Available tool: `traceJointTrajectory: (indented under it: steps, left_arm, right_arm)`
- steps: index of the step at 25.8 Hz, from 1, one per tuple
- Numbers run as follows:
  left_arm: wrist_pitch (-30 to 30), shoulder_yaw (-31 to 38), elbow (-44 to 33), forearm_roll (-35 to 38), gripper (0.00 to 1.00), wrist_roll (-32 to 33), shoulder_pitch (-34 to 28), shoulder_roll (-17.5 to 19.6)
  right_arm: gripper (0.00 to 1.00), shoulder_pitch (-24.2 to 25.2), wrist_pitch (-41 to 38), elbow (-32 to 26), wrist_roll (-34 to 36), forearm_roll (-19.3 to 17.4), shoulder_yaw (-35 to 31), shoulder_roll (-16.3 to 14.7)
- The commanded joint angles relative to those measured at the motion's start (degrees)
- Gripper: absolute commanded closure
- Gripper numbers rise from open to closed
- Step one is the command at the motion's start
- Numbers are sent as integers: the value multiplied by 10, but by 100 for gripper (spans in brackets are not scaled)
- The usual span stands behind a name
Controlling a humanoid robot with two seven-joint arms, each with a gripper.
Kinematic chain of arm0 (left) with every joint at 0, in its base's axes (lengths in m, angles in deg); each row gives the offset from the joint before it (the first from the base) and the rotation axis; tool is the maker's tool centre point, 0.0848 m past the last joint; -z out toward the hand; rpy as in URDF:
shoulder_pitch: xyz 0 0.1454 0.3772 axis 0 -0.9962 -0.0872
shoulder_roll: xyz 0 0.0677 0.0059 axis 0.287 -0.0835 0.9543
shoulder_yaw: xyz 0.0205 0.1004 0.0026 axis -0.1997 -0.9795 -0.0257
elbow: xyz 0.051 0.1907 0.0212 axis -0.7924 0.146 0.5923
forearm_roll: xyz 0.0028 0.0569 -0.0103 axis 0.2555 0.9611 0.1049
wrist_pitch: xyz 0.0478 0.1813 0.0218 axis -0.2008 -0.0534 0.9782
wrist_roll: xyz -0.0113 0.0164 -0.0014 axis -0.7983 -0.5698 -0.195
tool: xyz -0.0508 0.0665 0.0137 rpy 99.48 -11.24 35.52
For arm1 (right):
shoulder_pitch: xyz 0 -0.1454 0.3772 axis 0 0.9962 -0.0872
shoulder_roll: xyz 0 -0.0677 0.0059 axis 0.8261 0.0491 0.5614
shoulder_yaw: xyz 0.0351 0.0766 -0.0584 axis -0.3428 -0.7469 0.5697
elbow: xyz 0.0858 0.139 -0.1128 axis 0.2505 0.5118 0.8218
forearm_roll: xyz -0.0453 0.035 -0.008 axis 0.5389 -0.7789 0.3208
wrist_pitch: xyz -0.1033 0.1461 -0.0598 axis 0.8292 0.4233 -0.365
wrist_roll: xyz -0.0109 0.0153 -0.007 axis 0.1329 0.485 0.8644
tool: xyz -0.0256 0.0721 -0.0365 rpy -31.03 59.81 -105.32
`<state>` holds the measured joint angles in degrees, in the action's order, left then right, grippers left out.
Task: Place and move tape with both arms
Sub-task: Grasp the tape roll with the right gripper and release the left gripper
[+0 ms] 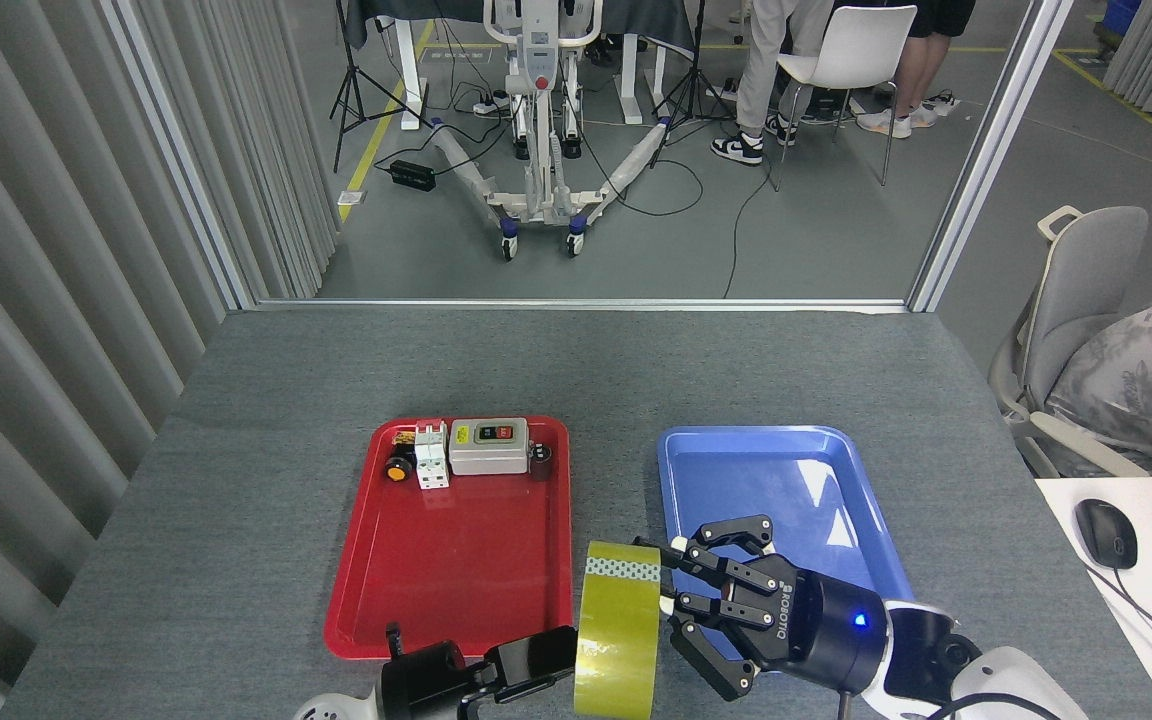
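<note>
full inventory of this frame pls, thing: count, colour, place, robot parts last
table: 1, grey, centre
red tray: 1, red, table left of centre
switch box: 1, grey, far end of red tray
white breaker block: 1, white, red tray, left of switch box
push button: 1, black and orange, red tray far-left corner
blue tray: 1, blue, table right, no loose items seen in it
tape: 1 roll, yellow, in the air between the grippers, near edge
hoist frame: 1, white, floor beyond table
white chair: 1, far right, people's legs beside it
mouse: 1, black, white desk at right
left gripper: 1, black, at tape's left face, jaws unclear
right gripper: 1, black, jaws spread at tape's right face
</note>
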<state>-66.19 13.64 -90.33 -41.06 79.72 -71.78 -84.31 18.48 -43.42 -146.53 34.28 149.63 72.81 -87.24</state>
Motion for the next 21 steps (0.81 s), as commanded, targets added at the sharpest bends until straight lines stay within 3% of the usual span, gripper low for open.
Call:
traceJointTrajectory:
  steps: [1,6,15,21]
  left_arm:
    - [-27,6,2,-9,95,5,0,1]
    - [-34,17,3,-9,54,1,-1,1]
    - [-75,20,3,-8,38,1,-2,6]
    - [-77,34,5,1,36,-8,-3,8]
  right_arm:
    - [79,2,1,0,-8,0,0,0]
    - [79,2,1,0,-8,1,0,0]
    - [81,2,1,0,-8,3,0,2]
    - [82,2,1,0,-8,3,0,3]
